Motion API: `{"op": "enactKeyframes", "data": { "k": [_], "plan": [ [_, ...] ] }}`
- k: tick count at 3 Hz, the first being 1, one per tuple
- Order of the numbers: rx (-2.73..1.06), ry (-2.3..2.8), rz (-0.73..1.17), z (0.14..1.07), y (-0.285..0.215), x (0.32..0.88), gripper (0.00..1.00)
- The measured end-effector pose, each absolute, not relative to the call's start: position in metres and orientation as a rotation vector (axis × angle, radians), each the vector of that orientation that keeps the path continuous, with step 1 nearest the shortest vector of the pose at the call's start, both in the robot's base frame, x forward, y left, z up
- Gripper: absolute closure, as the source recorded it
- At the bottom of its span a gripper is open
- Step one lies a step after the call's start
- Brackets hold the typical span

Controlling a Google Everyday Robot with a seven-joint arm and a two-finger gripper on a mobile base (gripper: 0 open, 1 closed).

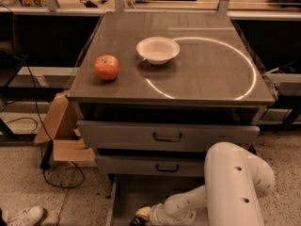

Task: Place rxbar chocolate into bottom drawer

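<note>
The bottom drawer (136, 192) is pulled open at the foot of the grey cabinet, its flat grey floor showing. My white arm (235, 187) reaches down from the lower right into it. My gripper (139, 216) is low at the drawer's front left, at the bottom edge of the view, partly cut off. A small dark thing shows at its tip; I cannot tell whether it is the rxbar chocolate.
A red apple (106, 67) and a white bowl (158, 49) stand on the cabinet top (211, 74). Two upper drawers (167, 136) with dark handles are shut. A cardboard box (61, 131) and a cable lie on the floor at left, a shoe (23, 216) at bottom left.
</note>
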State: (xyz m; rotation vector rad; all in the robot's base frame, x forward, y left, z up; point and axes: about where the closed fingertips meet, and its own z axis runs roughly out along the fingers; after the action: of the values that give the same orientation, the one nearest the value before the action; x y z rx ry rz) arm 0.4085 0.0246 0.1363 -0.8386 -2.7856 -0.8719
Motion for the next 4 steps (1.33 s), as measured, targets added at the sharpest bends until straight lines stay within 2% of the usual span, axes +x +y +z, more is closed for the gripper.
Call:
{"op": "enactKeyframes", "data": {
  "k": [2,4],
  "plan": [
    [-0.898,-2.796,-0.945,0.155,0.018,0.429,1.00],
    [-0.943,-2.831,-0.851,0.135,0.012,0.438,1.00]
  ]
}}
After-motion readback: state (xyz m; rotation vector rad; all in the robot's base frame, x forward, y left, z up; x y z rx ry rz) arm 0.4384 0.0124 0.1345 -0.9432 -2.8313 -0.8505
